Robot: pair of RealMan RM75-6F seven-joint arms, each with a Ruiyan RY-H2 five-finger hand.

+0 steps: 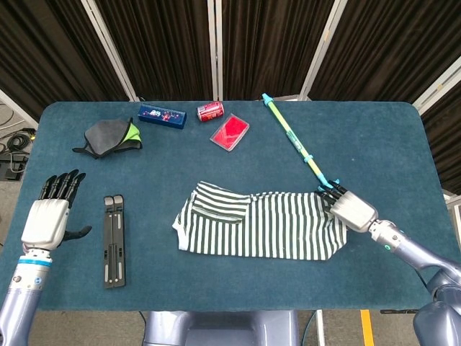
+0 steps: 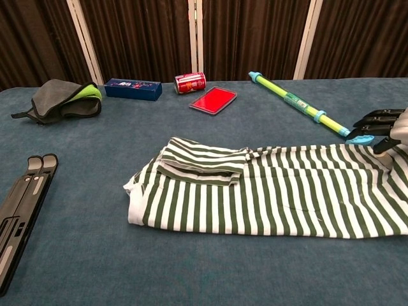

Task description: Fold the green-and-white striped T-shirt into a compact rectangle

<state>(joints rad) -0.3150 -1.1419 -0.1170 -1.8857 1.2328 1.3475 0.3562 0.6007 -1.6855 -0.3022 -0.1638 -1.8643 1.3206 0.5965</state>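
T-shirt (image 1: 259, 225) lies flat as a long folded band on the table (image 1: 216, 158), right of centre, near side. One sleeve is folded back on top at its left end. Right hand (image 1: 348, 209) sits on the shirt's far-right corner, fingers on the fabric; from the chest view only the dark fingertips (image 2: 376, 121) show at the frame edge, and I can't tell whether it's actually pinching cloth or just pressing down. Those fingertips are just beside the blue end of the green stick (image 1: 299, 148), which runs diagonally toward the far side.

Left hand (image 1: 49, 216) hovers at the near-left table edge, fingers spread, holding nothing, well apart from the shirt. Black folding stand (image 1: 113, 240) lies just right of it.

Far side, left to right: grey-green cloth (image 1: 112, 137), blue box (image 1: 162, 115), red can (image 1: 210, 110) on its side, red case (image 1: 229, 132).
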